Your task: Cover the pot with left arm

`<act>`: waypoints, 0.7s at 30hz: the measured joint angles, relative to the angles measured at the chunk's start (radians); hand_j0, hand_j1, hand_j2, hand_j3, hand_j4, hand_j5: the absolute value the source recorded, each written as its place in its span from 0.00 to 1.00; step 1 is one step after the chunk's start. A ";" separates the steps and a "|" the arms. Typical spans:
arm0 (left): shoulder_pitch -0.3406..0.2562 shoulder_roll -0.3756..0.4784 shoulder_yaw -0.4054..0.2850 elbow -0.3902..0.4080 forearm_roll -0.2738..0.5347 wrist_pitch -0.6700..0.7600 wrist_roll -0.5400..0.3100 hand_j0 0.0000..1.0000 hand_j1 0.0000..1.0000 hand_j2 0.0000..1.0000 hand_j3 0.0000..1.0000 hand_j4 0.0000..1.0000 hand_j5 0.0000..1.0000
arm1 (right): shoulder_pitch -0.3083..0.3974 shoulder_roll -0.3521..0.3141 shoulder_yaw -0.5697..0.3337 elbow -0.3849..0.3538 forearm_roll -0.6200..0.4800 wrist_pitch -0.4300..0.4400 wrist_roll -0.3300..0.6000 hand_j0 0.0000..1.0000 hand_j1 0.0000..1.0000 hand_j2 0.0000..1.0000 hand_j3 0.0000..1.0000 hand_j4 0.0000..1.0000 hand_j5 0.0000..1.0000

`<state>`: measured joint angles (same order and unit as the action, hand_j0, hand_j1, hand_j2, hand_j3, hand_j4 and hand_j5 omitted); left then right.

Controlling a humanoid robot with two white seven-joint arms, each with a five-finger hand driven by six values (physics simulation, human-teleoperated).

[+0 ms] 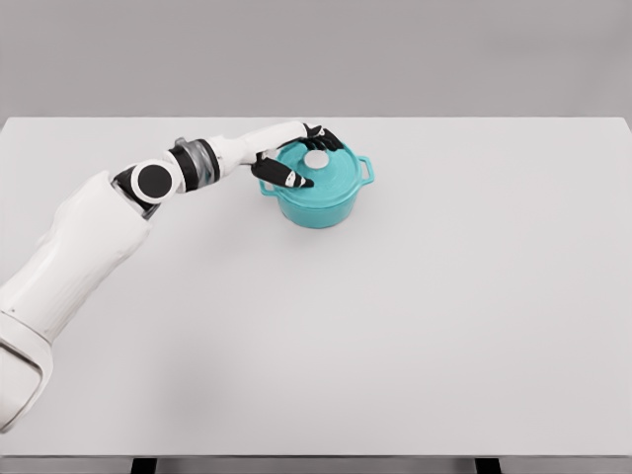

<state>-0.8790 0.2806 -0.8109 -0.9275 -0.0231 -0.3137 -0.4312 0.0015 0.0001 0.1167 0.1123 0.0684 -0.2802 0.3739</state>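
A teal pot (321, 202) with side handles stands on the white table (415, 316), midway across toward the back. Its teal lid (331, 173) lies flat on the rim, with a white knob (316, 159) on top. My left hand (306, 158) hovers at the lid's left side. Its black fingers (326, 137) are spread behind the knob and the thumb (286, 178) lies in front of it. Nothing is gripped; the knob shows free between them. My right arm is out of view.
My left arm (158, 183) reaches in from the lower left across the table's left half. A plain grey wall runs behind the table's far edge.
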 measured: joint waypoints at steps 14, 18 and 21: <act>-0.011 -0.001 0.001 0.006 0.000 0.000 0.000 0.80 0.80 0.80 0.80 0.80 0.80 | 0.000 0.000 0.000 0.000 0.000 0.000 0.000 1.00 1.00 1.00 1.00 1.00 1.00; -0.014 -0.001 0.001 0.006 0.003 0.000 0.000 0.80 0.80 0.80 0.80 0.80 0.80 | 0.000 0.000 0.000 0.000 0.000 0.000 0.000 1.00 1.00 1.00 1.00 1.00 1.00; -0.021 0.003 0.001 0.002 0.010 0.000 -0.002 0.84 0.84 0.84 0.84 0.84 0.84 | 0.000 0.000 0.000 0.000 0.000 0.000 0.000 1.00 1.00 1.00 1.00 1.00 1.00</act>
<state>-0.9004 0.2836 -0.8095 -0.9256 -0.0133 -0.3138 -0.4335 0.0015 0.0001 0.1167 0.1121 0.0685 -0.2802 0.3739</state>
